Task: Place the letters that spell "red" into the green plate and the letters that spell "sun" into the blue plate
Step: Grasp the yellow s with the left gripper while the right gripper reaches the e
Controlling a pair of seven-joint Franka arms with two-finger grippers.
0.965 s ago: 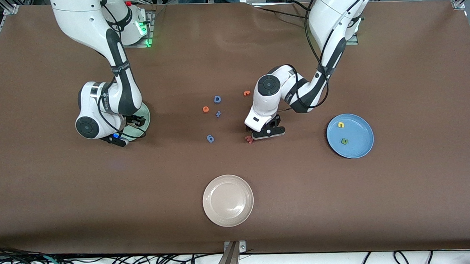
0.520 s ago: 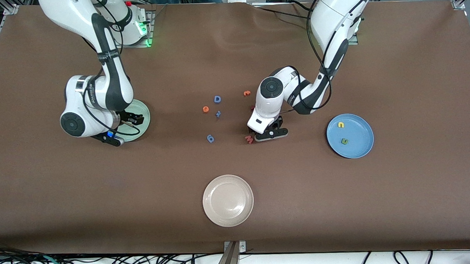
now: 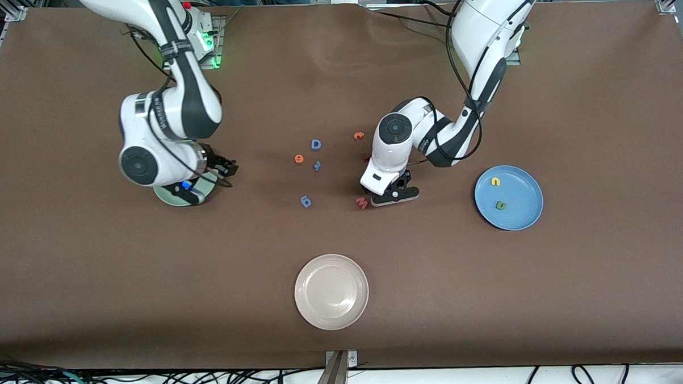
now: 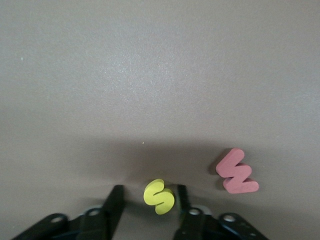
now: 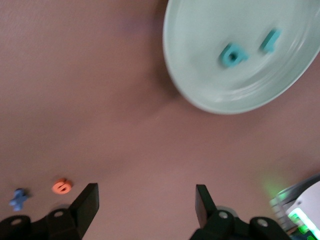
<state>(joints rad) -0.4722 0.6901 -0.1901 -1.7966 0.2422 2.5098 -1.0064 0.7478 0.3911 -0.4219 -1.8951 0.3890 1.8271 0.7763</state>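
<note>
Left gripper (image 4: pixel 149 200) low over the table, fingers apart around the small yellow foam "s" (image 4: pixel 159 196), pink foam "w" (image 4: pixel 237 171) beside it. Right gripper (image 5: pixel 145 205), jaws wide and empty, hangs beside the round mint-green plate (image 5: pixel 200 90) holding teal "d" (image 5: pixel 232 55) and "r" (image 5: pixel 270 40); the orange "e" (image 3: pixel 299 158) lies mid-table.

Matt brown counter (image 3: pixel 493 300), cloth-like. Glossy glazed green plate (image 5: pixel 200 75) and beige plate (image 3: pixel 331 292). Soft matt foam in yellow "s" (image 4: pixel 159 196) and pink "w" (image 4: pixel 237 171).

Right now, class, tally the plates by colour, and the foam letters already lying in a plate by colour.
green plate: 1
blue plate: 1
beige plate: 1
teal letters, in the green plate: 2
yellow letter, in the blue plate: 1
green letter, in the blue plate: 1
Total: 7
</note>
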